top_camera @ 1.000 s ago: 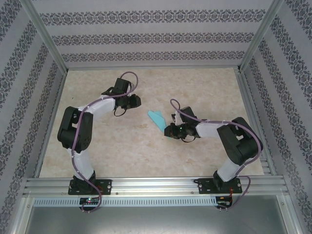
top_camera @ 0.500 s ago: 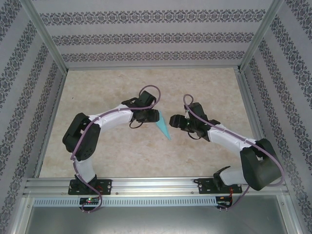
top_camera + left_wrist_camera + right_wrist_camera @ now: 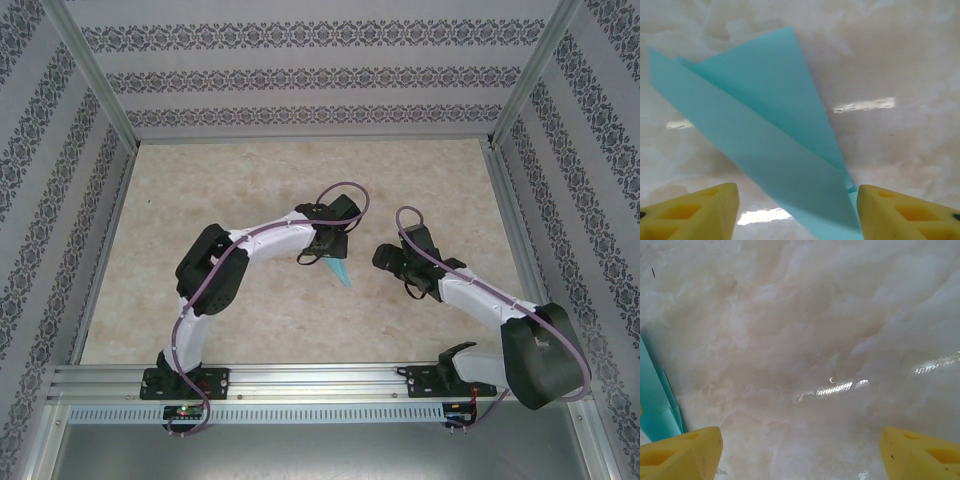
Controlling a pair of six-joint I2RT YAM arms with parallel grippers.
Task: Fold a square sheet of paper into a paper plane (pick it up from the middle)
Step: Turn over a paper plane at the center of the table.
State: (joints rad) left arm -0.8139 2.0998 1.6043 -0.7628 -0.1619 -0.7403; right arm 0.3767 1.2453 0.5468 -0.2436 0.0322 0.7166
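Here, plain teal paper plane (image 3: 772, 145) on table (image 3: 905, 65), left hand (image 3: 797, 192) spread

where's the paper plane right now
In the top view the paper plane lies near the middle of the table, poking out on the near side of the left pincer, left of the right pincer.

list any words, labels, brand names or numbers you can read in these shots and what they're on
No readable text in any view.
paper plane: plain teal, no print.
walls: ornamental pattern, no letters.
left fingers: bare yellow, no marking.
table: marbled surface, no signs.
small board below the left arm's base: too small to read whether it carries any text.
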